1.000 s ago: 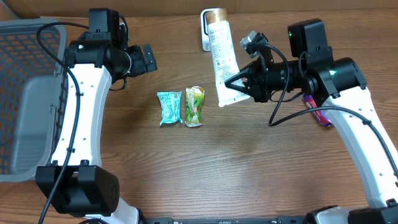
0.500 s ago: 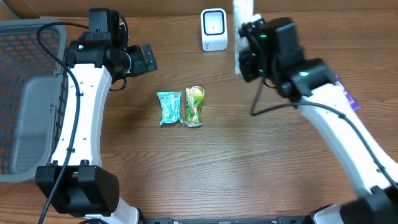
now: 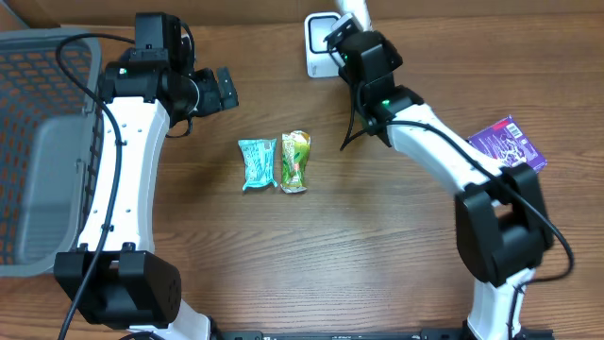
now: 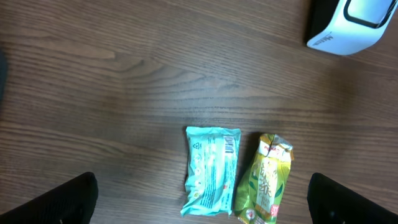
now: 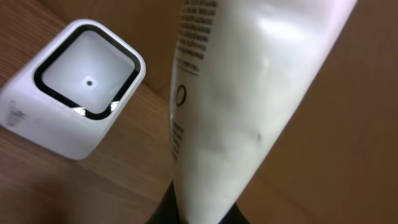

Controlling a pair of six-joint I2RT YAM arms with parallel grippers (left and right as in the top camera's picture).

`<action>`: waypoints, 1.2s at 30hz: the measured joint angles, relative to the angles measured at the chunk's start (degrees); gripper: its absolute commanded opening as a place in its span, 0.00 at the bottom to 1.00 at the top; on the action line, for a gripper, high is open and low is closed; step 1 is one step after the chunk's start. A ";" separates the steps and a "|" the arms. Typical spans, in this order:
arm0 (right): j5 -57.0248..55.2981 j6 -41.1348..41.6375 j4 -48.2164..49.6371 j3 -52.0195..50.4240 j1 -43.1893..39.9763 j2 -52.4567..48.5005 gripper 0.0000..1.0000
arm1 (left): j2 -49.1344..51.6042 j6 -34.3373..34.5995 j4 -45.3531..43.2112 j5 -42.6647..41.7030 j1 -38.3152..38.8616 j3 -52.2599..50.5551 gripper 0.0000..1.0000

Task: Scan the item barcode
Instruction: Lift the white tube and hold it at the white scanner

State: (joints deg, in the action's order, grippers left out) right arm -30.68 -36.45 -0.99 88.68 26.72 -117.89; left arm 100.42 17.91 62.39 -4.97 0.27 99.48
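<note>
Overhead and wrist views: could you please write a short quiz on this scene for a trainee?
1. True or false: the left gripper is open and empty.
2. The right gripper holds: A) a white tube; B) a mug; C) a sponge.
3. Which white device stands beside the tube in the right wrist view?
Key: 1 true; 2 A; 3 the scanner.
</note>
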 measured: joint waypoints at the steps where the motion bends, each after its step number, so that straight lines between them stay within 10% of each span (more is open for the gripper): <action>1: -0.68 -2.51 1.64 0.00 0.00 -1.14 0.04 | 0.00 0.00 -0.04 0.00 0.00 0.00 0.99; 27: -8.79 -15.76 8.68 0.00 0.72 -11.30 0.04 | 0.00 0.00 -0.02 0.00 0.00 0.00 1.00; 36: -7.28 -4.04 -11.06 -0.15 7.06 -4.63 0.04 | 0.00 0.00 -0.02 0.00 0.00 0.00 1.00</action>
State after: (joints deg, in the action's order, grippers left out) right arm -37.95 -40.49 -12.05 88.53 33.78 -122.52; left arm 100.42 17.91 62.37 -4.97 0.27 99.48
